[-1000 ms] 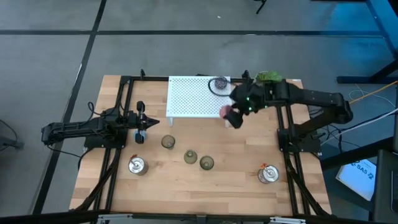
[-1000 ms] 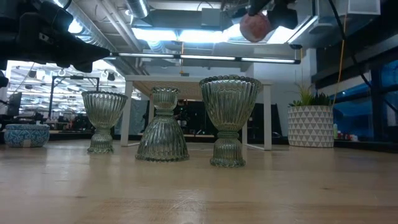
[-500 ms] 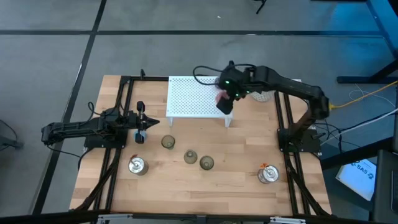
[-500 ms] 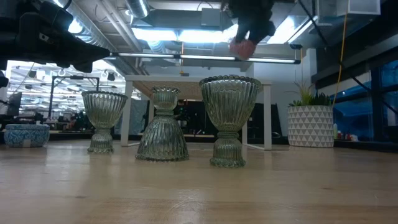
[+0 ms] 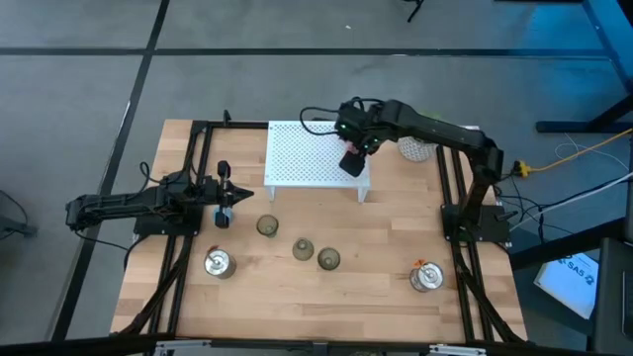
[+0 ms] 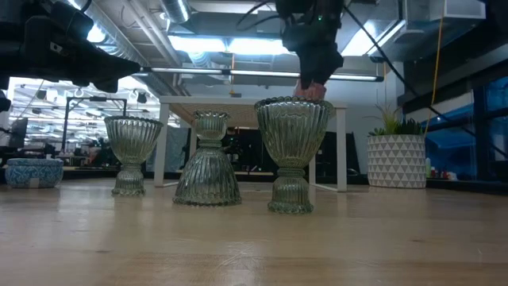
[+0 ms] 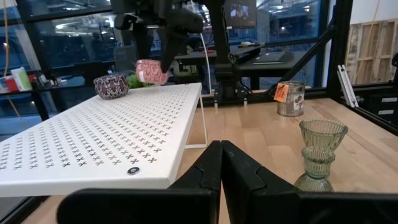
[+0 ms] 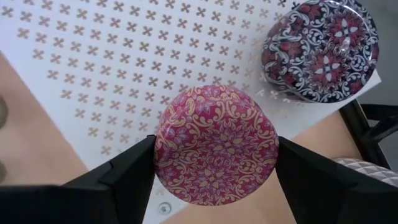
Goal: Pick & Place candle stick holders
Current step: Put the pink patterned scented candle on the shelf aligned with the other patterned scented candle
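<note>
My right gripper (image 5: 352, 161) is shut on the pink patterned cup (image 8: 216, 144) just above the right end of the white perforated rack (image 5: 307, 153). The purple cup (image 8: 320, 50) stands on the rack just beyond it. Three olive glass holders (image 5: 267, 226) (image 5: 304, 249) (image 5: 328, 259) stand on the table in front of the rack. One silver holder (image 5: 218, 263) stands at the near left and one (image 5: 426, 277) at the near right. My left gripper (image 5: 242, 195) is shut and empty left of the rack, with the blue cup (image 5: 223, 219) beside it. My right gripper pinches the pink cup's round side wall (image 8: 163, 155) between its two fingers (image 8: 134, 168), one on each opposite side. The fingers come from above, pointing down. The cup sits level, its patterned round face toward the wrist, lifted a little clear of the rack top (image 7: 151, 71).
A white pot with a green plant (image 5: 415, 148) stands right of the rack, close to my right arm. Black frame rails (image 5: 460, 237) run along both sides of the table. Bare wood lies between the glass holders and the near edge.
My right gripper has carried the pink cup toward the table's left and far edges, from beside the rack's right end to over it. It has also come down close to the rack top. It has stayed shut on the cup.
</note>
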Tool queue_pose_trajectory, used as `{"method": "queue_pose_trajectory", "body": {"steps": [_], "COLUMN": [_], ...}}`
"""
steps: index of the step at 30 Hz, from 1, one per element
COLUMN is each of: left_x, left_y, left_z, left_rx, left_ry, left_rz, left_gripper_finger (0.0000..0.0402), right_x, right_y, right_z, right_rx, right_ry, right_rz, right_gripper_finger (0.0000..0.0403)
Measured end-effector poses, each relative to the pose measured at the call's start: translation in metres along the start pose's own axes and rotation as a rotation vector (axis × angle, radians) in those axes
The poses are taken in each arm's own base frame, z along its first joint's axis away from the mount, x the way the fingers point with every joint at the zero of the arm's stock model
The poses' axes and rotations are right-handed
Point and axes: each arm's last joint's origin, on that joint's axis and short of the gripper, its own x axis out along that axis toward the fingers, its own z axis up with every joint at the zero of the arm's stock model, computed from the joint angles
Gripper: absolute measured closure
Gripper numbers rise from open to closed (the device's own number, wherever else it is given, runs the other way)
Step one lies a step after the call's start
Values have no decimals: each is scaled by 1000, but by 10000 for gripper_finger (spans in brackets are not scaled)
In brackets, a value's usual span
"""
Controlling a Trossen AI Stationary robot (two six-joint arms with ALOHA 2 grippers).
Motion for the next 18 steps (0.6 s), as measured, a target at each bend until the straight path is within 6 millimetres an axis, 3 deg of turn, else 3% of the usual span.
{"method": "queue_pose_trajectory", "body": {"steps": [18], "left_x": [0], "left_y": [0], "left_z": [0], "left_rx": [0], "left_ry": [1], "left_rz": [0], "left_gripper_finger": [400], "right_x": [14], "right_y": [-1], "right_z": [6], "right_rx": [13], "right_ry": [25], "right_rz": [-3], "right_gripper_finger": [111]}}
